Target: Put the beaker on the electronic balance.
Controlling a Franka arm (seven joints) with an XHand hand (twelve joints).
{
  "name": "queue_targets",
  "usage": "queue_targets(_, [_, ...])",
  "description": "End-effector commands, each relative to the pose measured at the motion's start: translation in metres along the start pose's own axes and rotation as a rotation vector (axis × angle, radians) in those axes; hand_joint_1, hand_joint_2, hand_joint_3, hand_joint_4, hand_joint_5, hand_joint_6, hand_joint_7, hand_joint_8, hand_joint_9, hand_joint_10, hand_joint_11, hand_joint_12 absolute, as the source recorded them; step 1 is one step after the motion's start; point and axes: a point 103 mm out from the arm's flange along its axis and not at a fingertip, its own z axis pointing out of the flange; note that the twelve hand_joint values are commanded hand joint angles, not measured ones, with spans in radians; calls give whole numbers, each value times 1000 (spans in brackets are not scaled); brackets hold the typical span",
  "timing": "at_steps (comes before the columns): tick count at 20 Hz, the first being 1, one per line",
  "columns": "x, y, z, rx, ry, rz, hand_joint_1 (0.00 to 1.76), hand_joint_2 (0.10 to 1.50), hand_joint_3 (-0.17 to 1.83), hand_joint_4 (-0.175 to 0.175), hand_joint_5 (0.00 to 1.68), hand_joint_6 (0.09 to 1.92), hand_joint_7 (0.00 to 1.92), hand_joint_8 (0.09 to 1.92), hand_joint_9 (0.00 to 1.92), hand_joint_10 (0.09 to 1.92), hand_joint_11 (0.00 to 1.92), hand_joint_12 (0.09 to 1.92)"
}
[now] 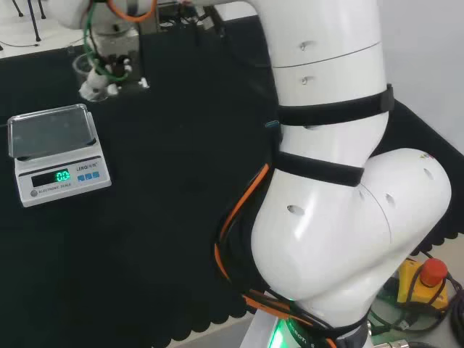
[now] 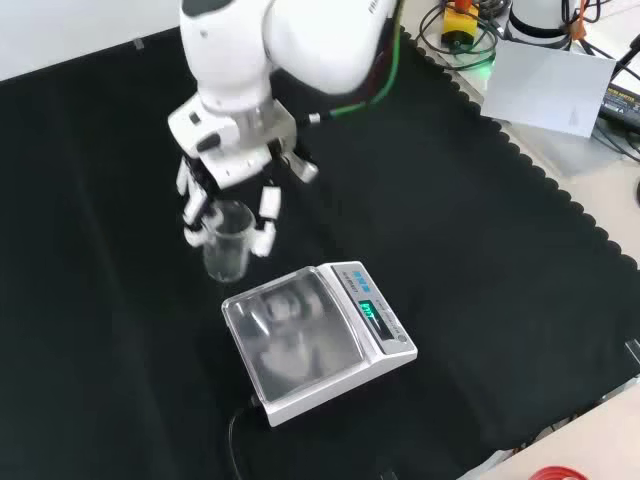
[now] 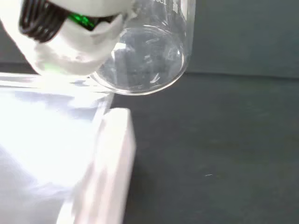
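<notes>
A clear glass beaker (image 2: pixel 228 245) hangs upright in my hand (image 2: pixel 240 160), whose fingers (image 2: pixel 268 205) are curled round its upper wall. In the front view it is just up and left of the electronic balance (image 2: pixel 315 340), a white scale with a clear pan cover and a lit green display. The head view has the hand (image 1: pixel 109 69) with the beaker (image 1: pixel 82 67) at the far left, beyond the balance (image 1: pixel 58 152). Up close in the wrist view, the beaker's round base (image 3: pixel 145 60) floats beside a finger (image 3: pixel 70 46), past the balance's white edge (image 3: pixel 107 158).
The arm's big white links (image 1: pixel 326 145) stand at the head view's right. A red and yellow stop button (image 1: pixel 433 272) sits off the cloth. A black cable (image 2: pixel 235 440) leaves the balance's near corner. The cloth's scalloped edge (image 2: pixel 560 190) runs along the front view's right.
</notes>
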Motion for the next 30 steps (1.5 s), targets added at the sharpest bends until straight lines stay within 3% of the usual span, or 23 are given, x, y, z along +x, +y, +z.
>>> queue_targets(1, [69,-16,14,53,23,-166,1091,919,164,175,1220,619,1291,703,1366,538,1071,1082])
queue_targets(5, [86,-28,14,62,37,-234,1091,918,163,175,1222,616,1292,702,1368,537,1069,1080])
queue_targets(8, [67,-32,15,73,56,-208,1092,918,162,175,1224,612,1293,701,1368,536,1067,1079])
queue_targets(14, [79,-25,47,128,34,-206,1092,918,160,175,1228,605,1294,697,1369,535,1059,1077])
queue_targets(19, [79,-21,57,158,37,-215,1091,922,154,175,1223,611,1292,695,1367,534,1048,1087])
queue_targets(22, [75,-20,57,201,55,-243,968,784,171,79,867,805,1174,775,1274,593,936,1169])
queue_targets(24, [71,-20,55,208,62,-256,849,704,203,-16,396,683,878,844,1049,659,722,1281])
queue_targets(25, [69,-21,53,207,70,-259,793,675,207,-41,241,546,722,875,930,709,617,1329])
queue_targets(28, [65,-22,50,212,91,-266,641,615,162,-55,34,127,269,844,591,810,340,1468])
queue_targets(30, [59,-24,47,219,103,-274,562,593,111,-51,7,87,77,744,429,846,210,1542])
